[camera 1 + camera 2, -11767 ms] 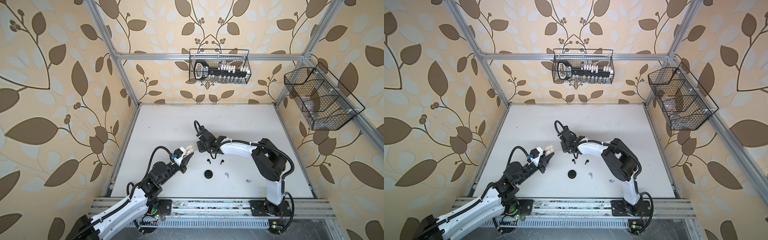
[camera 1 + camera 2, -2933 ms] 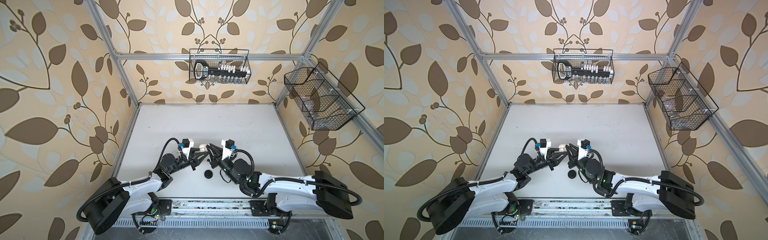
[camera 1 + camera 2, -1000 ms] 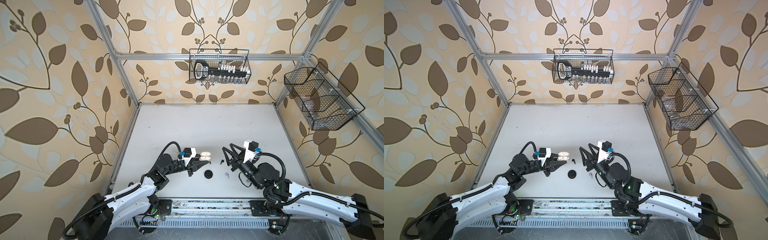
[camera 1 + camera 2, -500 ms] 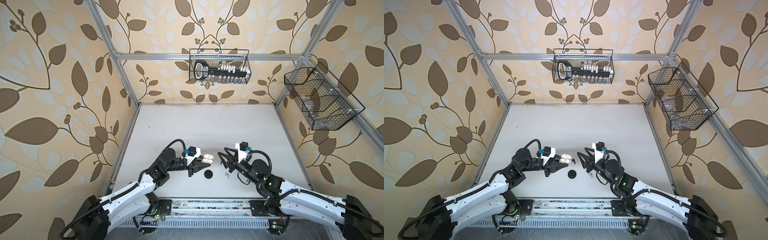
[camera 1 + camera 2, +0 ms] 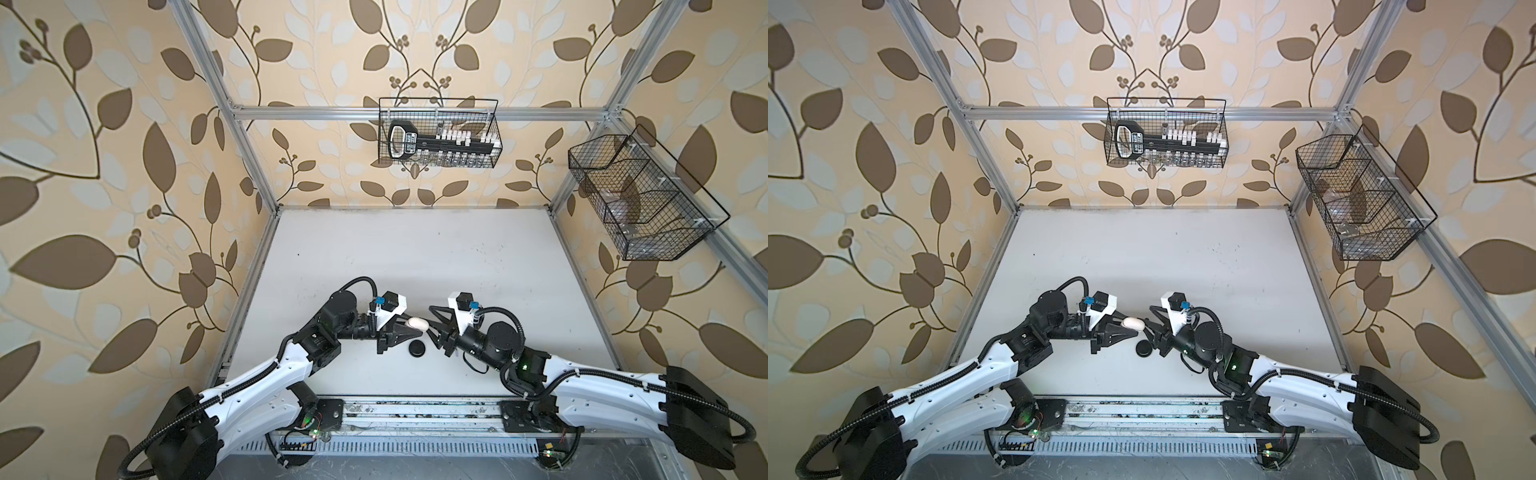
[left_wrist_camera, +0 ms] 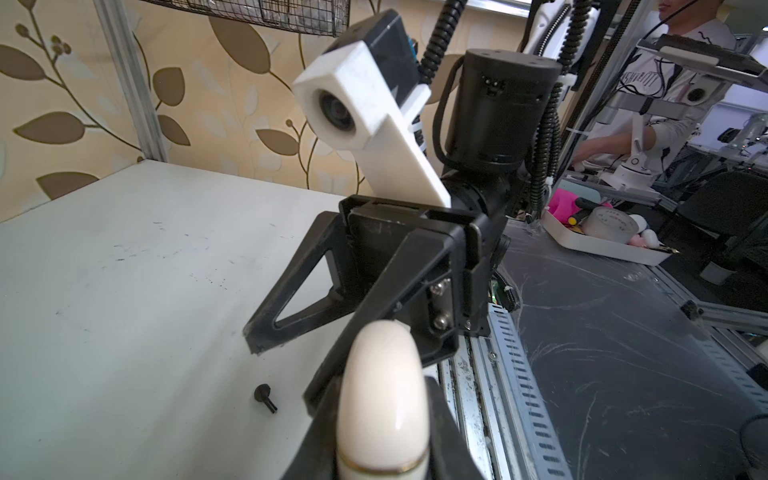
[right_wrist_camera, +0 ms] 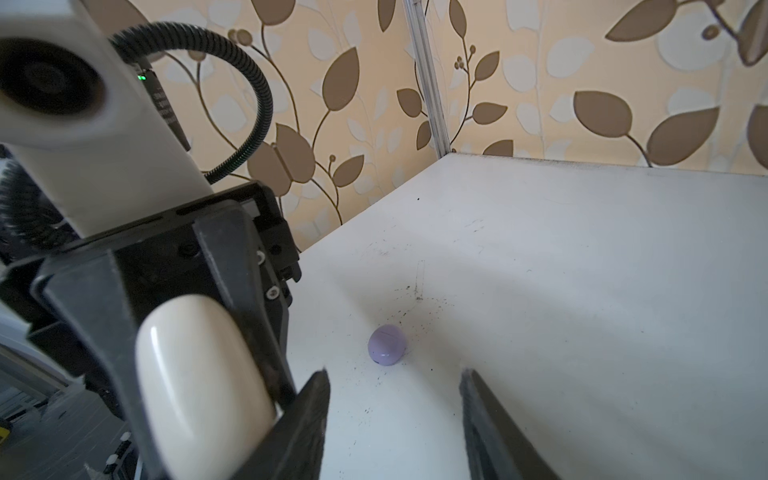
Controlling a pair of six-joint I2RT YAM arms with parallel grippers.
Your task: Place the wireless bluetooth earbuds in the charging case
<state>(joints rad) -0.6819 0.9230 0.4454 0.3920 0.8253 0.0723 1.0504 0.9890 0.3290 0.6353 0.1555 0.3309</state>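
Left fingers [image 5: 397, 333] clench a cream case [image 5: 417, 322], long axis aimed at the right fingers [image 7: 494, 436]; those gape, empty. A black earbud [image 6: 265, 397] lies on the counter [image 6: 124, 270].

The far half of the bench [image 5: 415, 249] lay open. Near the front edge, the left gripper [image 5: 409, 330], clamping a white case [image 5: 417, 323], faced the right gripper [image 5: 434, 325] closely, closing off the middle; a round black case [image 5: 417, 349] lay just beside them.
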